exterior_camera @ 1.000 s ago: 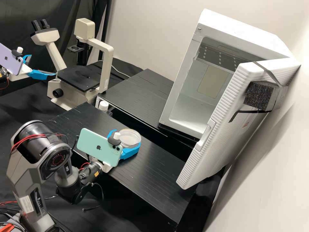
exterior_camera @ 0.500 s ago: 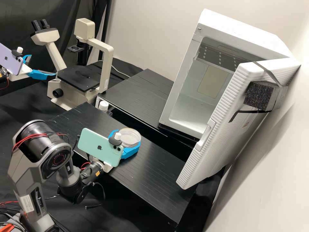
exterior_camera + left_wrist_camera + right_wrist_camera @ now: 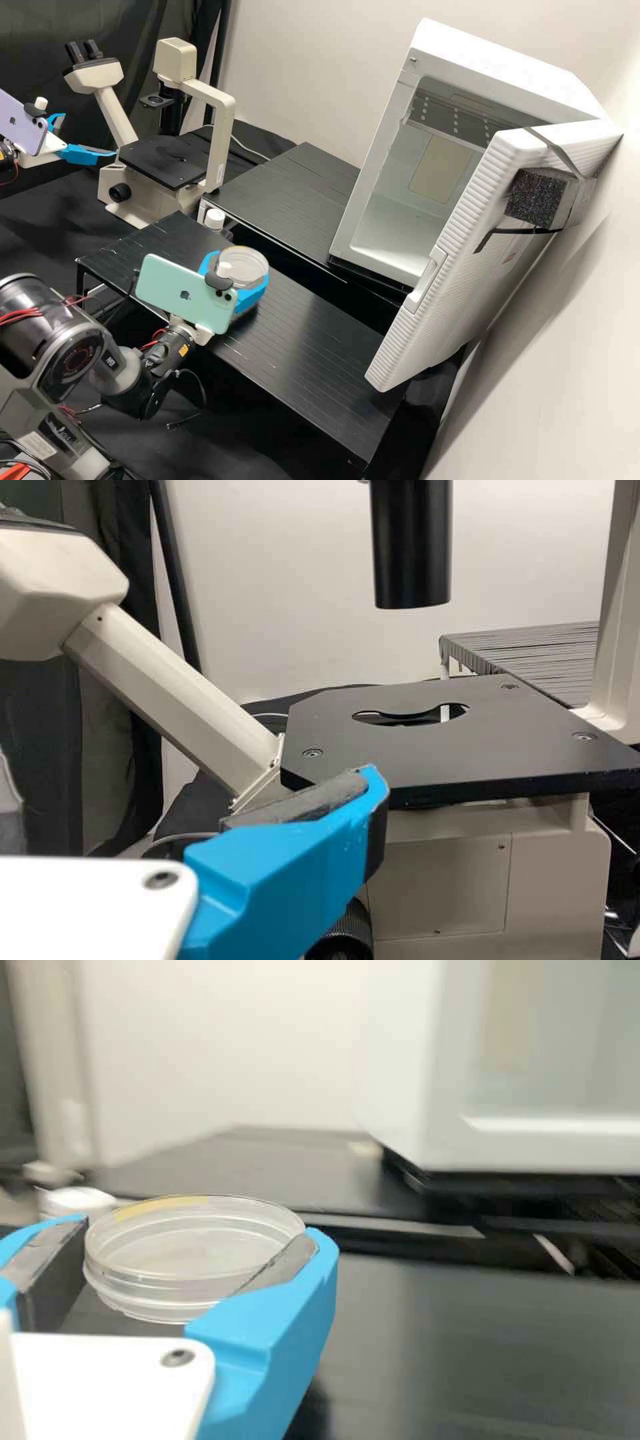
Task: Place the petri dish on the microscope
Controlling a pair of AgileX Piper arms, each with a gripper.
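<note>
Over the nearer black platform (image 3: pixel 313 360), the round petri dish (image 3: pixel 248 267) sits level between the two blue fingers (image 3: pixel 265 1345) of the right gripper (image 3: pixel 242 265). Clear-walled and shallow, with a yellowish strip along part of its rim, it has a pale, see-through look inside; whether it holds any liquid, I cannot tell. Near it, by the platform's edge, stands a bottle with a white cap (image 3: pixel 215 219), its contents hidden. Beyond, the white cabinet (image 3: pixel 507 73) has its ribbed door (image 3: pixel 433 267) swung wide; inside are a grey panel with rows of small round marks (image 3: pixel 460 127) and a beige rectangle on the wall (image 3: pixel 437 170). As for the fingers, the right pair has closed on the dish from opposite sides, dark pads (image 3: pixel 290 1262) against its wall, parted only by the dish's own width. The left gripper (image 3: pixel 89 135), beside the microscope (image 3: pixel 223 127), has its fingers spread with nothing between them, one near the corner of the flat black stage (image 3: pixel 400 750). The dish is well apart from that stage.
</note>
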